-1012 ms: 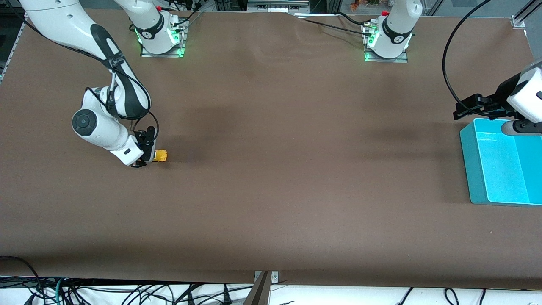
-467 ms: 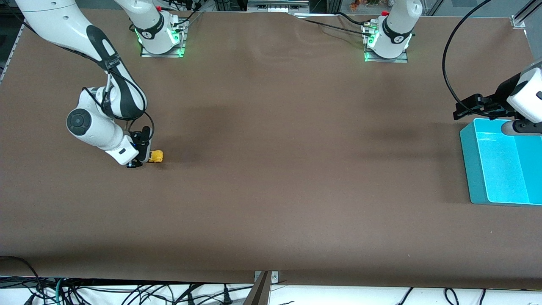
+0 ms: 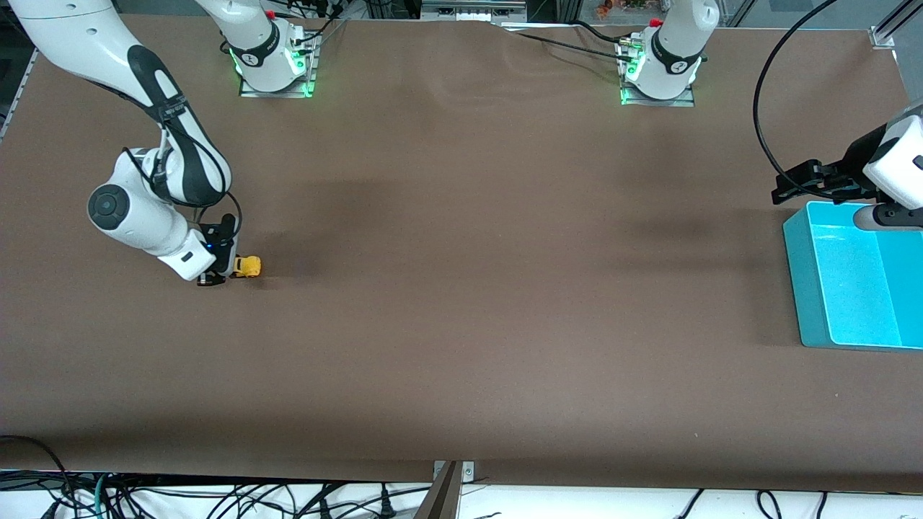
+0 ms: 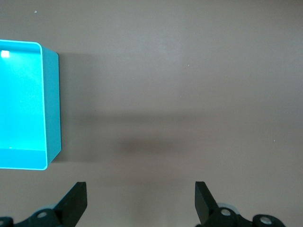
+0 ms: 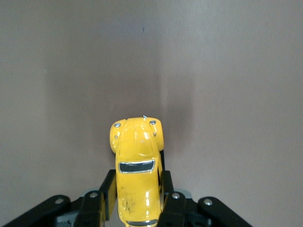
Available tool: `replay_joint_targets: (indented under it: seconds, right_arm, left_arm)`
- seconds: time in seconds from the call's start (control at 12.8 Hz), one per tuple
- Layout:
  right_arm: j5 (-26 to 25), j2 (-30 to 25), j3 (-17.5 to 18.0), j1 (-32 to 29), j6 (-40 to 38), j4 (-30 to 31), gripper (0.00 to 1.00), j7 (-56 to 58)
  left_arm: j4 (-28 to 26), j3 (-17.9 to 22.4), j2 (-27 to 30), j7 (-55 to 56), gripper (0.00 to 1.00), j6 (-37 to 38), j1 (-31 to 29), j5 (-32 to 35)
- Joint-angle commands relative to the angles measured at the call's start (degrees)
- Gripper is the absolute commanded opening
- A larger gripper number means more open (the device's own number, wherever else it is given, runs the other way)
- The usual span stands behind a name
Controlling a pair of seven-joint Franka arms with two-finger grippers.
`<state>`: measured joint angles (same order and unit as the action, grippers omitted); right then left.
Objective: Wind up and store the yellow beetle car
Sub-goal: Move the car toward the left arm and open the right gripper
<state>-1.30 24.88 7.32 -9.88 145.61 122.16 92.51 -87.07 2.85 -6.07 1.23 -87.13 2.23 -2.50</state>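
Pinching the yellow beetle car (image 5: 138,177) between its two fingers (image 5: 107,191), the right tool (image 3: 220,272) sits low at the worktop (image 3: 461,288), toward the right arm's end of it. In the front view the car (image 3: 249,267) shows as a small bright spot sticking out of the tool's tip toward the middle of the worktop, with a faint shadow on the brown surface just beside it. The right wrist view looks down the car's length: its rounded roof, a dark window with a pale rim and two small round lamps at the nose are plain to see, and the black fingers press against both flanks near the tail. Whether the wheels touch the worktop I cannot tell from either view. The right arm bends down from its base at the top of the front view, its white elbow joint lying outward of the tool.

At the left arm's end of the worktop stands the teal bin (image 3: 800,288), open at the top, partly cut off by the edge of the front view. The left tool (image 3: 797,184) hangs over the worktop just beside the bin's corner, on the side away from the front camera. Its fingers (image 4: 75,203) are spread wide with nothing between them, as the left wrist view shows; that view also takes in the bin (image 4: 53,104) and bare brown surface. The car and the bin are well apart, at the two ends of the worktop.
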Motion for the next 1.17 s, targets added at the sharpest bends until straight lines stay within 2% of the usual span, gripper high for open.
replay_joint_targets:
  seconds: [0.0, 0.39, 0.62, 0.7, 0.78, 0.86, 0.93, 1.01, 1.09]
  right_arm:
    - [-0.4, 3.4, 0.3, -4.7, 2.3, 0.3, 0.26, 5.5]
    - [-0.4, 4.7, 0.2, -9.9, 2.2, -1.0, 0.26, 9.7]
    - [0.1, 5.6, 0.2, -10.6, 2.1, -2.1, 0.26, 9.7]
    - [0.1, 5.7, 0.2, -10.6, 2.0, -2.4, 0.29, 9.4]
    - [0.2, 5.7, 0.2, -10.6, 1.9, -2.5, 0.38, 9.2]
    - [0.2, 5.8, 0.2, -10.6, 1.7, -3.2, 0.54, 9.2]
    - [0.3, 6.0, 0.2, -10.6, 1.6, -3.7, 0.8, 8.7]
    - [0.4, 5.9, 0.3, -10.7, 1.7, -3.9, 1.0, 7.8]
    - [0.6, 6.0, 0.4, -10.6, 1.6, -5.1, 1.0, 7.7]
  left_arm:
    - [1.3, 0.0, -0.6, 0.4, 1.0, 0.2, 0.1, -0.6]
    - [1.3, 0.0, -0.6, 0.4, 1.0, 0.2, 0.1, -0.6]
    - [1.3, 0.0, -0.6, 0.4, 1.0, 0.2, 0.1, -0.6]
    - [1.3, 0.0, -0.6, 0.4, 1.0, 0.2, 0.1, -0.6]
    - [1.3, 0.0, -0.6, 0.4, 1.0, 0.2, 0.1, -0.6]
    - [1.3, 0.0, -0.5, 0.4, 1.0, 0.2, 0.1, -0.6]
    - [1.3, 0.0, -0.6, 0.4, 1.0, 0.2, 0.1, -0.6]
    - [1.3, 0.0, -0.6, 0.4, 1.0, 0.2, 0.1, -0.6]
    - [1.3, 0.0, -0.6, 0.4, 1.0, 0.2, 0.1, -0.6]
